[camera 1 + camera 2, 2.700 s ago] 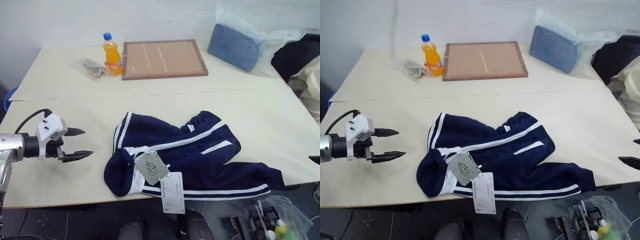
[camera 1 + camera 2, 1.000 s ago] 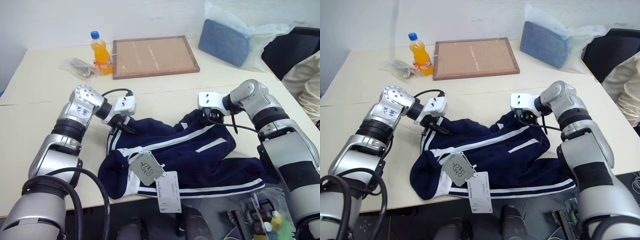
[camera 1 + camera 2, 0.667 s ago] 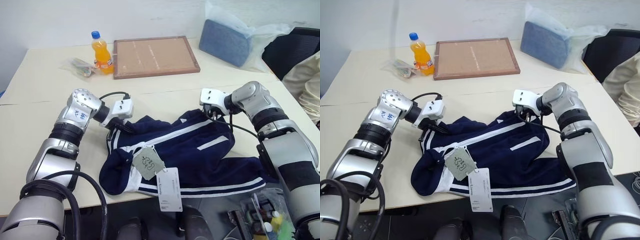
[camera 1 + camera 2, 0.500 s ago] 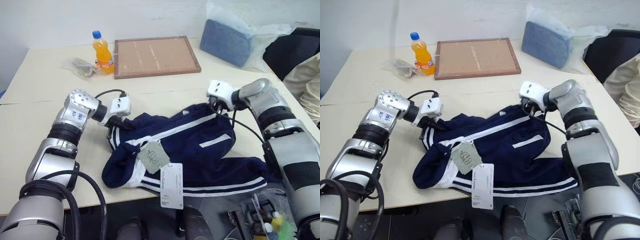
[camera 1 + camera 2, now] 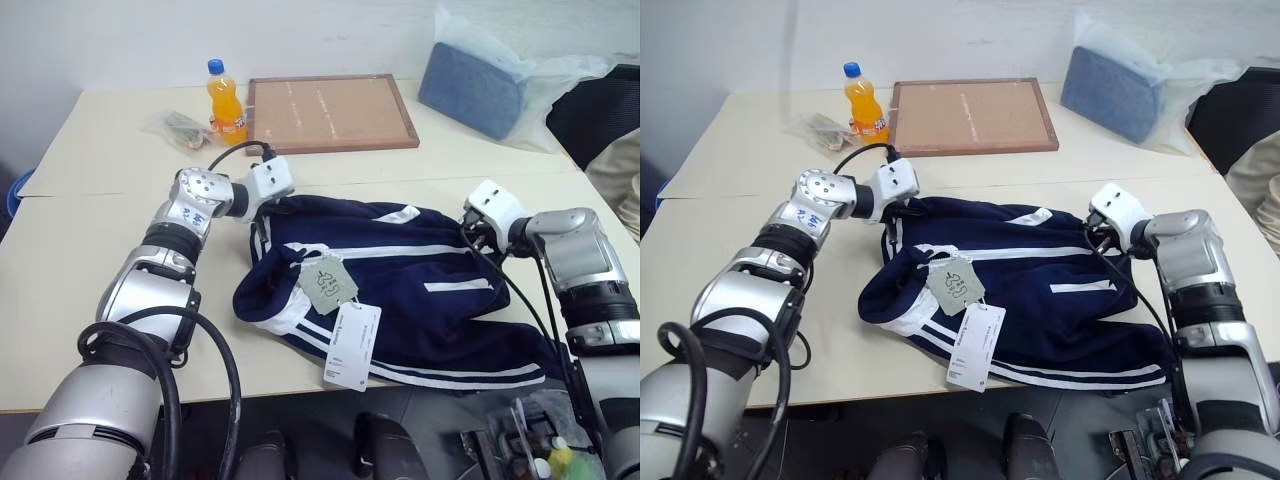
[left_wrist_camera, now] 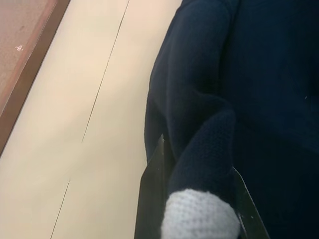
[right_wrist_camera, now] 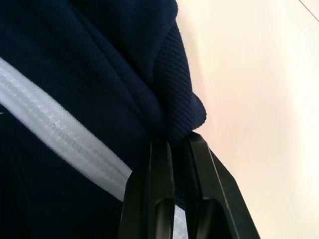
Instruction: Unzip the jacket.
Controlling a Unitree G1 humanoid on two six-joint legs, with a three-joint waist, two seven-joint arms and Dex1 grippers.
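Both grippers are clamped on the jacket point(image 5: 390, 280): the left gripper point(image 5: 268, 203) pinches a navy fold at the garment's far left corner, the cloth bunched between its fingers point(image 6: 152, 199), and the right gripper point(image 5: 471, 228) bites the ribbed navy edge beside a white stripe at the far right corner, its fingers point(image 7: 159, 199) closed on the fabric. A second ago the jacket lay crumpled with the two grips closer together; now the hands have drawn apart and the cloth between them is pulled into a flatter, wider band, and the hang tags point(image 5: 340, 315) have shifted with it. The jacket lies on the table point(image 5: 100, 300), its near hem and the longer white tag drooping over the table's front edge. Left of the jacket the tabletop is bare right out to the side edge, and a strip of bare surface runs behind it up to the seam between the two tabletops. Beyond that seam, well apart from the jacket, sit a wooden-framed board point(image 5: 325, 113), an orange drink bottle point(image 5: 225, 105) just left of the board, and a small plastic packet point(image 5: 178, 130) beside the bottle. Far right of the board rests a blue cushion point(image 5: 475, 88) in clear plastic.
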